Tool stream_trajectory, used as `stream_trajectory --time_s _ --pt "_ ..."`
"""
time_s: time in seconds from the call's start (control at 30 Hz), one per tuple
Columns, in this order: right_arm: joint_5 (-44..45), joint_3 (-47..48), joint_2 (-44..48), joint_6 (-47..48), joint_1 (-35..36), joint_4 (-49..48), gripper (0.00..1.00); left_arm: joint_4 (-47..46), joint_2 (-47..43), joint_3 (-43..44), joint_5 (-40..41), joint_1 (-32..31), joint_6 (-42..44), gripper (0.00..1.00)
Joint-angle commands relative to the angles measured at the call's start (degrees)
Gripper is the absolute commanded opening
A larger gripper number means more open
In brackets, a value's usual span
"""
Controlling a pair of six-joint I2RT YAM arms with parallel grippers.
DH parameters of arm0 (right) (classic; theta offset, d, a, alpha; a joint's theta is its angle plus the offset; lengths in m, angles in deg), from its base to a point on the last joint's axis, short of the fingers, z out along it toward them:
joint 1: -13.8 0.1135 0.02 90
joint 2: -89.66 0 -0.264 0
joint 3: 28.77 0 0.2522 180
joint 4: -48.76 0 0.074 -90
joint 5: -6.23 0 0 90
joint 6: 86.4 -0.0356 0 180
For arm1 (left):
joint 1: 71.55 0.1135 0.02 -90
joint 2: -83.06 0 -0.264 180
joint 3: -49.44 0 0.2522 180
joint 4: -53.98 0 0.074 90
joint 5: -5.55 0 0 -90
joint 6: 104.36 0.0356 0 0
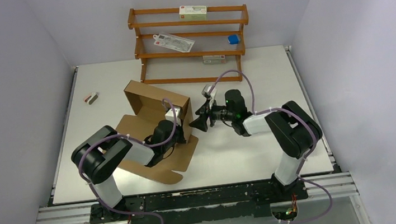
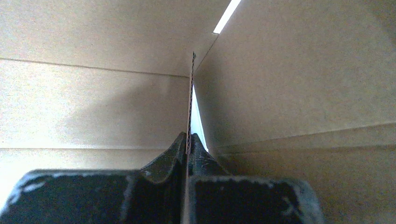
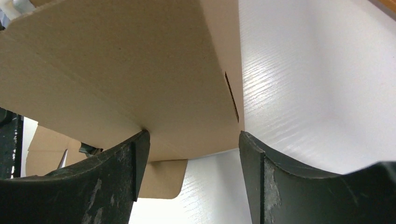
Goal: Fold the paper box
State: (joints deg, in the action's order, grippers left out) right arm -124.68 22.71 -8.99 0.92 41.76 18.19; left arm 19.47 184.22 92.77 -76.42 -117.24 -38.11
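Plain brown corrugated cardboard box [image 1: 146, 98] mid bench [image 1: 271, 81]: left fingers [image 2: 170, 156] clamp an upright panel edge; right fingers [image 3: 123, 172] spread, should push the outer wall square.

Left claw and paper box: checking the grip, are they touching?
Touching. Left wrist view shows the left claw shut on a paper box panel edge.

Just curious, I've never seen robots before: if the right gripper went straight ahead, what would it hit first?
Most likely the paper box. Its brown side wall sits right ahead of the open right gripper and seems very close, though the exact depth is unclear.
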Motion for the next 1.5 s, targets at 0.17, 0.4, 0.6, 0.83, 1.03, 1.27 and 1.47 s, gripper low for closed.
stream_trajectory --time_s 0.17,0.4,0.6,0.83,1.03,1.27,1.47 --pt "-1.1 1.0 -3.9 -1.4 0.7 -6.8 0.74 2.5 -4.8 -1.9 -3.7 0.0 -0.5 0.21" --pt "-0.8 0.7 -4.7 -1.1 0.7 -7.1 0.74 5.2 -9.4 -3.9 -2.5 0.0 -1.5 0.38" --pt "-1.2 0.8 -4.6 -0.6 0.7 -6.4 0.74 9.0 -12.6 -5.1 -1.3 0.0 -2.5 0.43" --pt "-1.6 1.0 -4.3 -0.2 0.7 -5.7 0.74 15.7 -18.3 -6.2 0.4 0.1 -2.4 0.50" --pt "-2.4 1.0 -4.4 -0.5 0.9 -5.7 0.74 18.7 -22.3 -7.8 -1.6 0.2 -4.1 0.58" --pt "-2.3 0.5 -4.1 -0.3 1.7 -5.5 0.74 25.9 -31.1 -10.4 -1.9 0.7 -4.7 0.51" --pt "-1.8 -0.3 -3.6 -0.8 2.4 -6.1 0.75 29.0 -34.9 -11.5 1.9 3.9 -5.6 0.27"
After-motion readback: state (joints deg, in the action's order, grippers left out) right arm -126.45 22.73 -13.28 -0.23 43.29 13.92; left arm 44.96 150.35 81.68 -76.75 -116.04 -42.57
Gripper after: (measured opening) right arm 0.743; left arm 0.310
